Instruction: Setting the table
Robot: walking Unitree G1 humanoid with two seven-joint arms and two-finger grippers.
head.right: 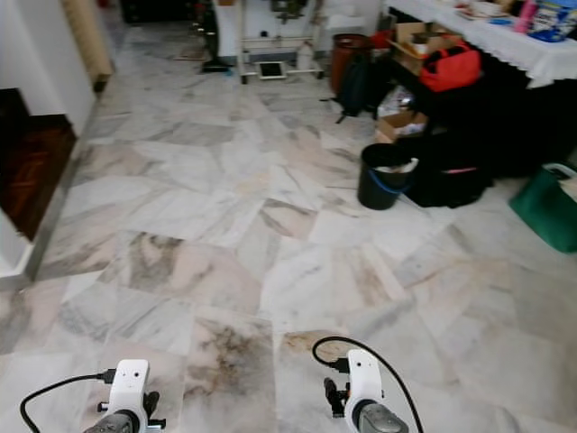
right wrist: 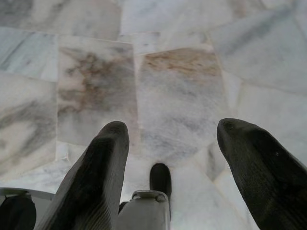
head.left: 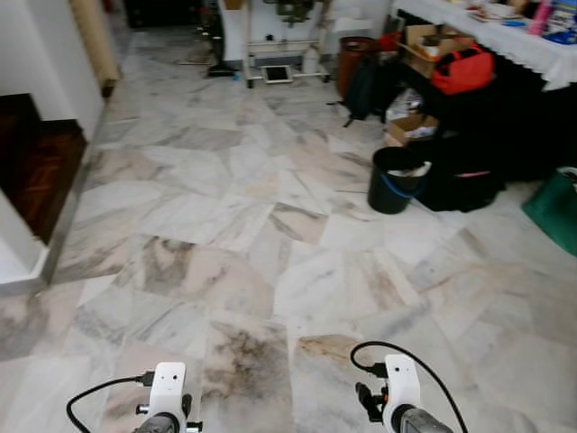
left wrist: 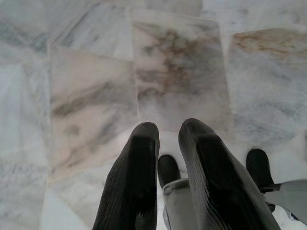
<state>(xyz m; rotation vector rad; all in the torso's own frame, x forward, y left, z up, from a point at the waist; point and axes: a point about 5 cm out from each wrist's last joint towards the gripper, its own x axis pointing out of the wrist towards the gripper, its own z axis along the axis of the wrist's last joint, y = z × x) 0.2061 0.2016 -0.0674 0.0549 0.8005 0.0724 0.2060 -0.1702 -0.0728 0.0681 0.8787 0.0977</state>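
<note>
**Transit Stage: Both Tools Empty, Bench Well Off to the Right**

Marble floor (head.left: 225, 234) occupies most of the scene, veined grey and brown, with no tableware on it. At far left a dark wooden step (head.left: 36, 171) rises beside a white wall. Low in the head views hangs the left tool (left wrist: 165, 143); its wrist camera shows the two black fingers nearly together, a narrow gap between them, holding nothing. Further right hangs the right tool (right wrist: 172, 148), fingers spread wide apart and equally empty, pointing at bare floor.

Moving right, a black bucket (head.left: 397, 179) stands on the floor, with a cardboard box (head.left: 410, 128) and dark bags just behind it. A red bag (head.left: 462, 70) sits above these. At upper right runs the bench (head.left: 505, 36), draped in white cloth, with small items on top too blurred to identify. A green bag (head.left: 554, 209) rests at the right edge.

Assessment: no setting work has begun; the robot stands well apart from the bench. Risks: the clutter crowding the bench's near side could catch a foot or arm on approach, and the step at left is a trip hazard if the robot drifts that way.
</note>
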